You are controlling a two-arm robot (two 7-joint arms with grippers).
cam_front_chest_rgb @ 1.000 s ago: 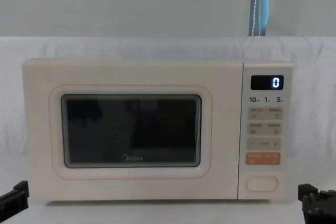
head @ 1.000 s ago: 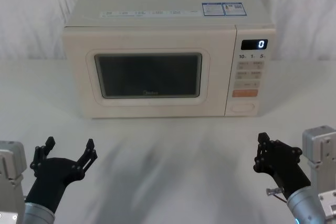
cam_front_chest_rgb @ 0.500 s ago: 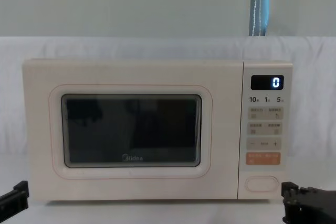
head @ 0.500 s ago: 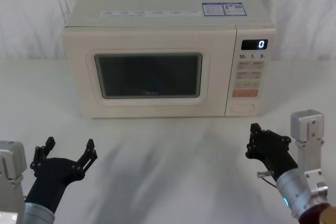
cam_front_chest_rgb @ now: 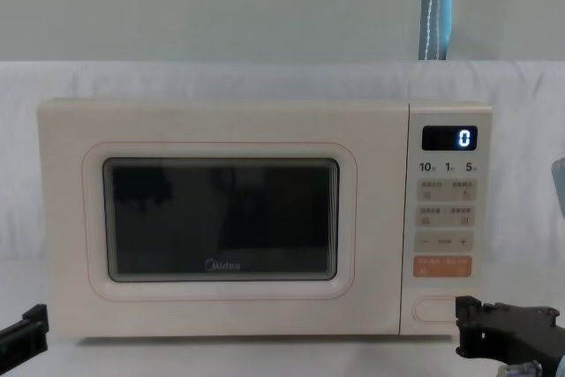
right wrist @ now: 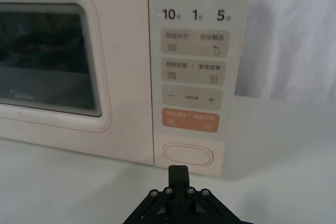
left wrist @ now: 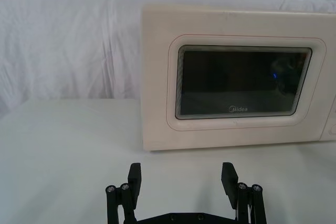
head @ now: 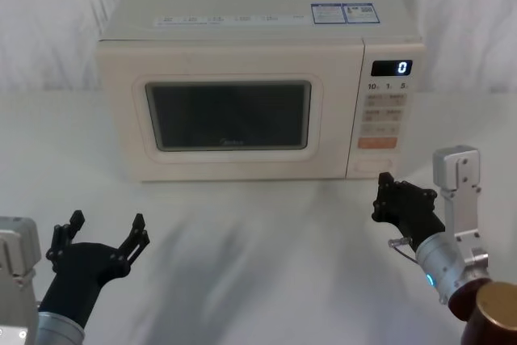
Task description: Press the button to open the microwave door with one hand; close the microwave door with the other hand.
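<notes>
The microwave door is closed flush with the cream body. The button is a blank cream oval at the bottom of the control panel. My right gripper is shut with nothing in it. Its tips hang just in front of the button and slightly below it, not touching it. My left gripper stands open and empty near the table's front left, well short of the door.
An orange rectangular key sits right above the button, with small printed keys and the display reading 0 higher up. The microwave stands on a white cloth-covered table against a white draped backdrop.
My right gripper has moved forward and to the left, closing in on the lower right corner of the microwave. The left arm and the door have not moved.
</notes>
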